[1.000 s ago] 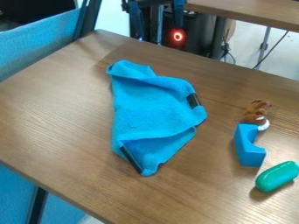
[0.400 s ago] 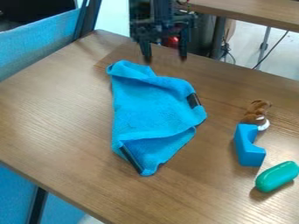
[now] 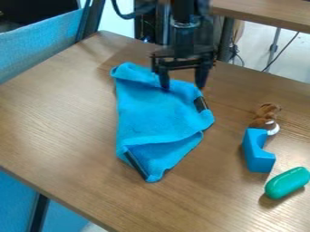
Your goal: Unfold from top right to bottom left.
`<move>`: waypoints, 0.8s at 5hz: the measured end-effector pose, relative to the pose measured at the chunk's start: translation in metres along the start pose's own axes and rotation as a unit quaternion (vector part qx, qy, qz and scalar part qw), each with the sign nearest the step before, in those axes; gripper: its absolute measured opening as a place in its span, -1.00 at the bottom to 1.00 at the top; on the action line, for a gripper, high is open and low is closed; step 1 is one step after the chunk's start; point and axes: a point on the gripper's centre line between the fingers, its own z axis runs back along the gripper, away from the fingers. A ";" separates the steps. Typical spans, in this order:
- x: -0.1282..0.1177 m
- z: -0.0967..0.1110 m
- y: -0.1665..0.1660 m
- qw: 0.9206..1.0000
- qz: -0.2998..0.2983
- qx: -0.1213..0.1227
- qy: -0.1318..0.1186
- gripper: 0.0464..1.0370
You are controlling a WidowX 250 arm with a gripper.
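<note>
The tool [image 3: 183,86], fingers wide apart (nothing between them), above the blue cloth's [image 3: 158,115] upper part.

Premises observed from where I stand are consistent with a robotics lab or an office-type workroom. Supporting evidence: a black robot arm [image 3: 183,34] ending in a claw [image 3: 182,86] over a wood-grain bench [image 3: 66,131], with a second table [image 3: 272,13] behind. Also noted: a blue panel [image 3: 36,50] alongside and a loose cable [image 3: 281,53] above pale flooring [image 3: 293,61].
</note>
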 end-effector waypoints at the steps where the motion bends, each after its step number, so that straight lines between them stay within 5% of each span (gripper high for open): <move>1: -0.002 -0.006 -0.008 0.999 0.014 -0.011 -0.043 0.93; 4: -0.004 -0.015 -0.031 0.998 0.022 -0.003 -0.061 0.93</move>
